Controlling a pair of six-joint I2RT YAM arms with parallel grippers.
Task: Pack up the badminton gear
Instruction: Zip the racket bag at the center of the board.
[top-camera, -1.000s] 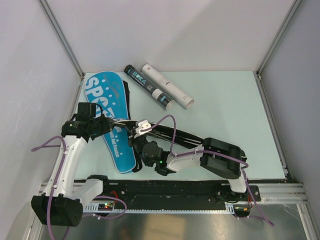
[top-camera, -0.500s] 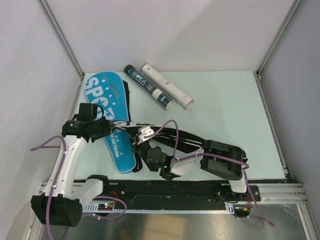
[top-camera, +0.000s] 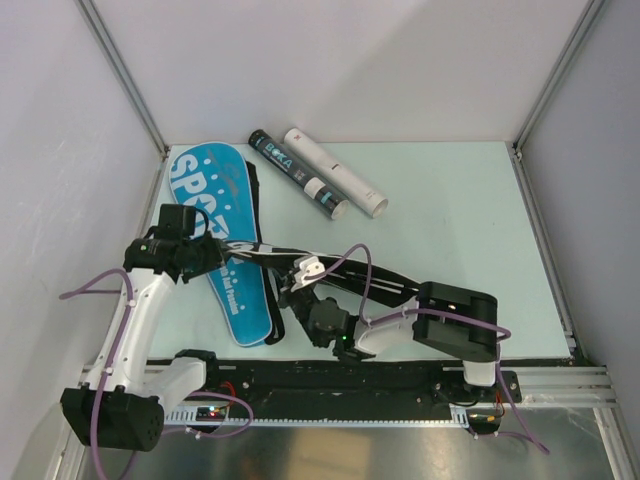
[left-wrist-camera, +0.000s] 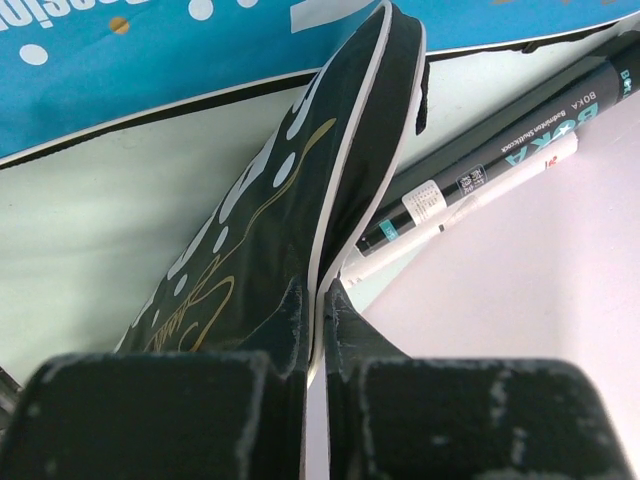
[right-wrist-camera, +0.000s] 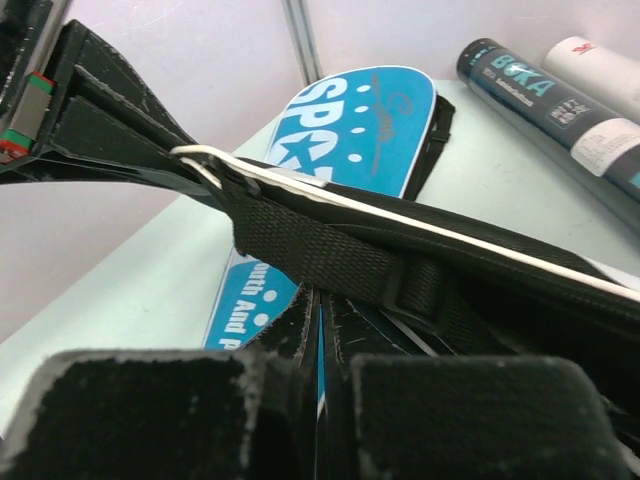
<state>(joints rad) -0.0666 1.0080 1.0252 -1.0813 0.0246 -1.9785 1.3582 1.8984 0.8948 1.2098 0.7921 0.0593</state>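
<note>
On a pale green desk (top-camera: 450, 230), a blue bag (top-camera: 215, 200) printed SPORT lies flat along the left side, while a black bag (left-wrist-camera: 270, 200) of the same racket shape hangs lifted over its middle, stretched between two robot arms. At the far side a black tube (top-camera: 297, 176) and a white tube (top-camera: 335, 172) lie side by side, touching, near the blue bag's far end. The left jaws are clenched on the black bag's white-piped edge, and the right jaws are pinched tight on its fabric, just under a webbing strap (right-wrist-camera: 320, 255).
</note>
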